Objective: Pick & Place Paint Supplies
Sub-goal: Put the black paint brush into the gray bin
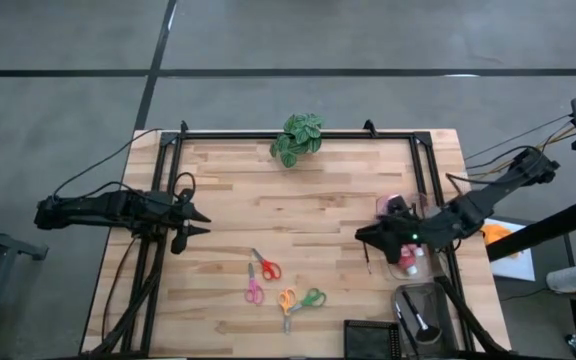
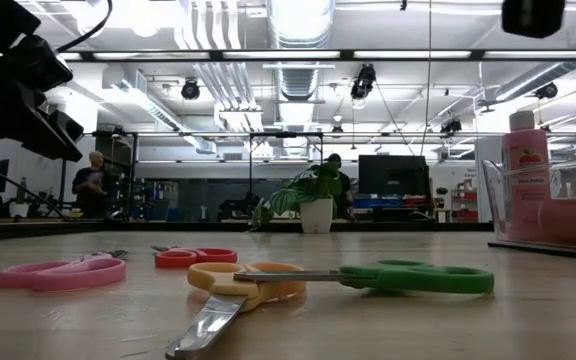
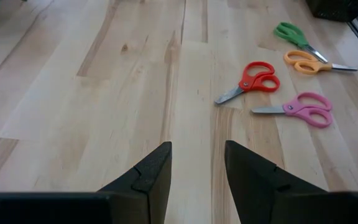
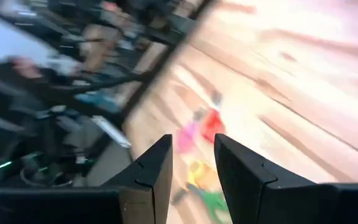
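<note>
Right gripper [image 1: 365, 236], jaws apart and empty, hovers near the bottles [image 1: 409, 262] at the table's [image 1: 328, 200] right edge; next, move toward the thin brush on the table. Left gripper [image 1: 200, 222] waits, jaws apart.

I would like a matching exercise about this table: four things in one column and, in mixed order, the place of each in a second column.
Things
1. plant
2. red scissors
3. pink bottle
4. left gripper

Places
A. right side of the table, inside a clear container
B. left part of the table, over bare wood, jaws apart and empty
C. middle of the table's far edge
D. near the table's middle, next to the pink scissors

Pairs: 1-C, 2-D, 3-A, 4-B
</note>
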### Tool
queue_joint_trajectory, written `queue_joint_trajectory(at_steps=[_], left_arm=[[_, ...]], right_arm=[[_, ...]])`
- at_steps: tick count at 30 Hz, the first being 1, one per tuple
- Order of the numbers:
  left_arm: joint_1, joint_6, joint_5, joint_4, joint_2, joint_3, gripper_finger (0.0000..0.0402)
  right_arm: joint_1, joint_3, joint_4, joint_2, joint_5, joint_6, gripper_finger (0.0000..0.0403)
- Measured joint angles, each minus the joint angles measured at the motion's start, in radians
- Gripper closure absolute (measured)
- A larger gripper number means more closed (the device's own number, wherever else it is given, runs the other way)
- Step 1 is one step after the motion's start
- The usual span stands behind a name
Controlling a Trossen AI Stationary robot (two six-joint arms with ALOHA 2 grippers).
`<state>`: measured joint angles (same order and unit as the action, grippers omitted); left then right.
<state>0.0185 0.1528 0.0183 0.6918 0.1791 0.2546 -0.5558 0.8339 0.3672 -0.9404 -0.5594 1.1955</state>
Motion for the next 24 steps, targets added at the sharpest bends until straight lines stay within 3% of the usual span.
queue_joint_trajectory(at_steps=[6, 11, 20, 24], left_arm=[[0.000, 0.000, -0.001, 0.000, 0.000, 0.000, 0.0252], [0.000, 0.000, -0.001, 0.000, 0.000, 0.000, 0.0252], [0.000, -0.001, -0.002, 0.000, 0.000, 0.000, 0.0252], [0.000, -0.003, -0.002, 0.000, 0.000, 0.000, 0.0252]], right_arm=[[0.001, 0.224, 0.511, -0.162, 0.021, 0.315, 0.0287], [0.019, 0.353, 0.740, -0.310, 0.096, 0.483, 0.0287], [0.097, 0.379, 0.806, -0.544, 0.338, 0.490, 0.0287], [0.121, 0.357, 0.803, -0.594, 0.377, 0.472, 0.0287]])
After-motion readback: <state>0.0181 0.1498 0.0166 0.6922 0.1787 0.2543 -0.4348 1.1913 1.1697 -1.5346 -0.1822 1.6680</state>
